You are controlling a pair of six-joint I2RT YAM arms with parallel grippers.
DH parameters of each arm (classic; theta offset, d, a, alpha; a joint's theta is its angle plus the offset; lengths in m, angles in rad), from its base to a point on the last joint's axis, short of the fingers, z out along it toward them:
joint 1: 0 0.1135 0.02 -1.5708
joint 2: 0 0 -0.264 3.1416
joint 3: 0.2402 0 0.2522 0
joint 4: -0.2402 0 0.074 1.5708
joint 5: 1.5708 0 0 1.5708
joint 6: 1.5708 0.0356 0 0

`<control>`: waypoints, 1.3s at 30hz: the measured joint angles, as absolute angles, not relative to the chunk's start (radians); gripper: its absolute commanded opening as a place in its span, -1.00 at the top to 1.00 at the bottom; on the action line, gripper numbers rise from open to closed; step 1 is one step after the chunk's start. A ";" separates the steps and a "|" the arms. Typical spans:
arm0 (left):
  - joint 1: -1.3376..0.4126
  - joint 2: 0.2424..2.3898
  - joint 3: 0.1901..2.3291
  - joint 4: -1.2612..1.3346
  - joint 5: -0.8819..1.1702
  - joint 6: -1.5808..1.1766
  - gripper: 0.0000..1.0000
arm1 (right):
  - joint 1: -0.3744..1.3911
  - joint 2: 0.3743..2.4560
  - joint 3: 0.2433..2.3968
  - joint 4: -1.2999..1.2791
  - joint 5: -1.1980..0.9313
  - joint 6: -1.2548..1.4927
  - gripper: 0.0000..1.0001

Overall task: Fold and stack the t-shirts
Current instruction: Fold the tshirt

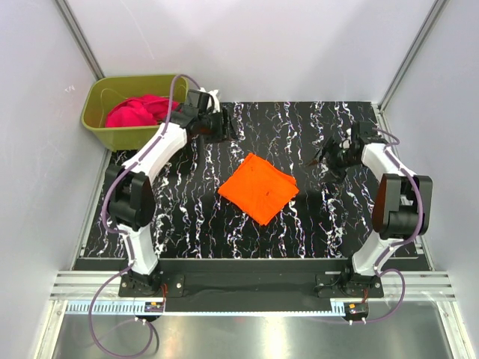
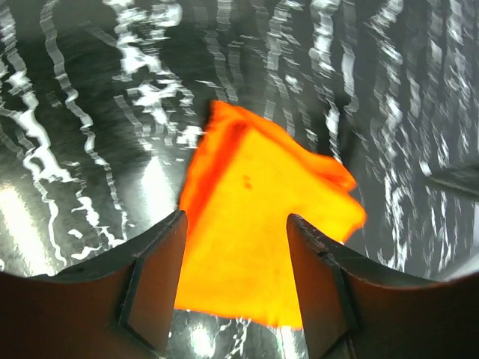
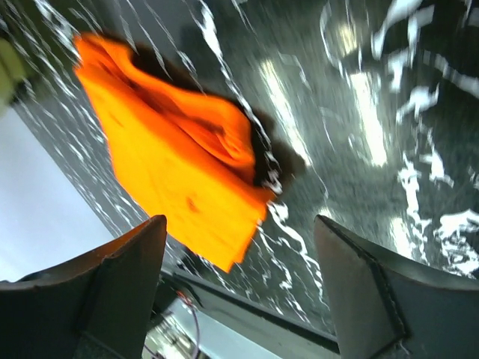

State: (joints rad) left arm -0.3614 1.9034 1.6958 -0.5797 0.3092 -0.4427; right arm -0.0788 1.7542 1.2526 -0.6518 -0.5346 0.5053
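With your left pincer [image 2: 236,224] and right pincer [image 3: 239,224] both gaping empty, you are finishing the folded bright orange cloth t-shirt [image 1: 258,188] lying centred on the black marbled counter [image 1: 187,217], and, likely, needing next to fetch the crumpled magenta-pink t-shirt [image 1: 137,111] from the olive-green plastic tub [image 1: 123,137] at ten o'clock.

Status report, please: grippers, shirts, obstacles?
Left gripper and right gripper open, empty. Orange t-shirt folded on table. Pink t-shirt bunched in green tub. Nothing in the way.
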 measured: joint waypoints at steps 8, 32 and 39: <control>-0.453 2.055 1.737 -0.546 0.286 -0.328 -0.29 | -0.018 1.737 1.104 -0.623 -0.545 0.495 -0.68; -0.415 1.771 0.927 -0.052 0.488 -0.642 -0.33 | 0.014 1.786 0.971 -0.408 -0.675 0.583 -0.93; -0.433 1.614 0.884 -0.109 0.454 -0.695 -0.47 | 0.015 1.794 1.007 -0.411 -0.675 0.575 -0.85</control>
State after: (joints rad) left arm -0.4332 1.6138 0.8845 -0.1085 0.4538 -0.6949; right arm 0.0147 1.7943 1.0069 -0.4110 -0.6750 0.5747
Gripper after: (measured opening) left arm 0.717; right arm 0.950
